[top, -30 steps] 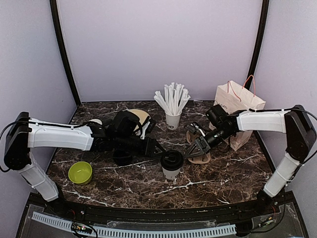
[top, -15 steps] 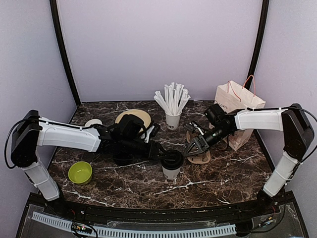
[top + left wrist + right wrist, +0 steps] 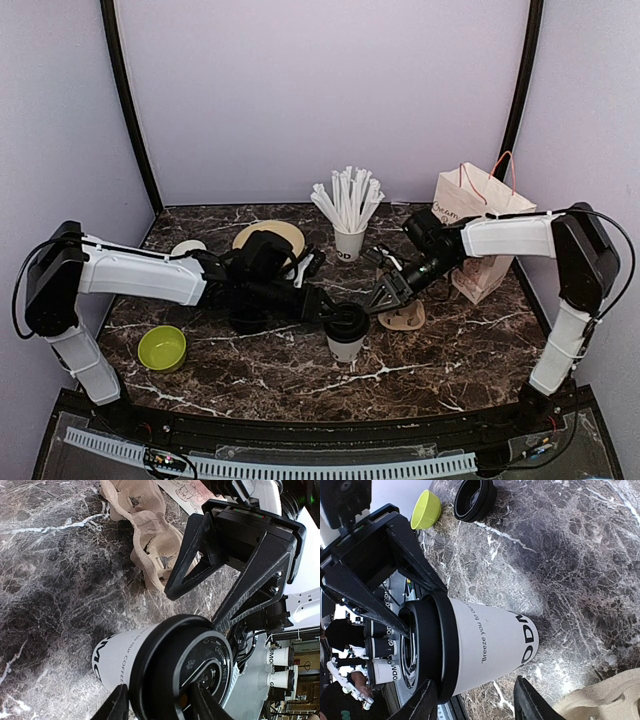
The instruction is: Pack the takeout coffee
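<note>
One takeout coffee (image 3: 346, 333), a white paper cup with black lettering and a black lid, stands upright at the table's middle. My left gripper (image 3: 320, 306) is open at the cup's left, its fingers astride the lid (image 3: 180, 670) in the left wrist view. My right gripper (image 3: 384, 298) is open at the cup's upper right, one fingertip at the lid's rim and the other off to the side of the cup (image 3: 485, 647). A brown cardboard cup carrier (image 3: 406, 316) lies just right of the cup, under the right gripper. A white paper bag (image 3: 480, 215) stands at the back right.
A white cup of paper-wrapped straws (image 3: 349, 238) stands behind the coffee. A stack of black lids (image 3: 246, 318) and a green bowl (image 3: 162, 347) lie at the left. A tan plate (image 3: 270, 233) sits at the back, partly behind my left arm.
My right gripper has moved left, closer to the cup's lid. My left gripper has edged right toward the lid. The cup has not moved.
</note>
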You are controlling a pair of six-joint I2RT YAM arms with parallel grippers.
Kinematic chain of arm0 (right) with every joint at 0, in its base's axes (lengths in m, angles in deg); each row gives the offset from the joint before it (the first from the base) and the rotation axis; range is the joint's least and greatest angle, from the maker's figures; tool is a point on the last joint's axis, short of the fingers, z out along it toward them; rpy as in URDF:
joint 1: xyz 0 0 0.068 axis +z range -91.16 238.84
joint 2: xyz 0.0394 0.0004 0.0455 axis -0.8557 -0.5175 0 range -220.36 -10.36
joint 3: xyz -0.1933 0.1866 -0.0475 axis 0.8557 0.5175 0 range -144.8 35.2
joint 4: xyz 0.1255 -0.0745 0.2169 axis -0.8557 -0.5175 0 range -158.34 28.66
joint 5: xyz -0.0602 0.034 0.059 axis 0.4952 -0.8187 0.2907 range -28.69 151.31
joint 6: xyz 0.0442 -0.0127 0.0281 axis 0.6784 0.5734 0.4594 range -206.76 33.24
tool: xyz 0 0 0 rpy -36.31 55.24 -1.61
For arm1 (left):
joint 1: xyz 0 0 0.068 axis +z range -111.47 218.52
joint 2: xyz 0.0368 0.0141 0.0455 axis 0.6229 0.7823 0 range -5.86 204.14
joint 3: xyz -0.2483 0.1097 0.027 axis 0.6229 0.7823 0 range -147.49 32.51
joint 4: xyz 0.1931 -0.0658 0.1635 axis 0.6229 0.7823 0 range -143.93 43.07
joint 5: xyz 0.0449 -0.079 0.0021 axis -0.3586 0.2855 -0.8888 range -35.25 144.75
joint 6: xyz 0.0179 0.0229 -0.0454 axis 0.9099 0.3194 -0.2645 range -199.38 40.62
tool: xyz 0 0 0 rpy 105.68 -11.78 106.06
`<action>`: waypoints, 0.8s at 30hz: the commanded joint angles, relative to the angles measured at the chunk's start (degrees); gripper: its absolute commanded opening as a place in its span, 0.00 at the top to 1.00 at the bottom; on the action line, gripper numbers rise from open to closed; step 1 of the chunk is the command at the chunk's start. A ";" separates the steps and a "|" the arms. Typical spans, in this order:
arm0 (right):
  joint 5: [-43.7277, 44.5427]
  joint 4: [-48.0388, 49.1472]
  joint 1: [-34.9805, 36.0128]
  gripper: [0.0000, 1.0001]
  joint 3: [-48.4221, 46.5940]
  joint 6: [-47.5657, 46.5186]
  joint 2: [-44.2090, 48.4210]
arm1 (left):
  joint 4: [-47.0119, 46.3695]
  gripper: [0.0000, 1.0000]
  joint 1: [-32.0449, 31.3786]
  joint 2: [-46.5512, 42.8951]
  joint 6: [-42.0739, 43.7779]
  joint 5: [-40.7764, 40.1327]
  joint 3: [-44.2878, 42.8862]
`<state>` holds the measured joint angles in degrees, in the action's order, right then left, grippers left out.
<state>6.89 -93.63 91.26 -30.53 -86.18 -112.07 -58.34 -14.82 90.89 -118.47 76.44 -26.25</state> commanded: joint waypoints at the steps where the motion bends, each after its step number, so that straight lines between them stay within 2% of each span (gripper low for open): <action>1: 10.50 -1.53 2.53 0.52 -1.74 1.45 -2.72 | 3.68 0.57 -0.15 2.01 1.31 -0.62 -0.79; 5: 24.37 -5.46 2.58 0.57 -2.32 2.67 -7.60 | 7.81 0.59 -0.11 3.03 1.46 -3.26 -1.09; 12: 28.92 -8.22 2.98 0.59 -4.50 2.36 -10.24 | 13.08 0.61 0.05 5.34 0.54 -3.74 -1.11; 17: 22.30 -7.64 2.95 0.58 -5.41 -0.20 -6.68 | 10.93 0.60 -0.12 3.32 1.83 -1.88 -0.79; 24: 11.62 -8.52 2.65 0.48 -7.10 -3.56 3.48 | 4.82 0.48 -1.97 -3.09 4.97 0.19 -2.12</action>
<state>17.17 -103.31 93.40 -37.68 -86.82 -112.90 -54.34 -15.41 91.46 -116.83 75.79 -28.79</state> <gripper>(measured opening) 0.490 0.490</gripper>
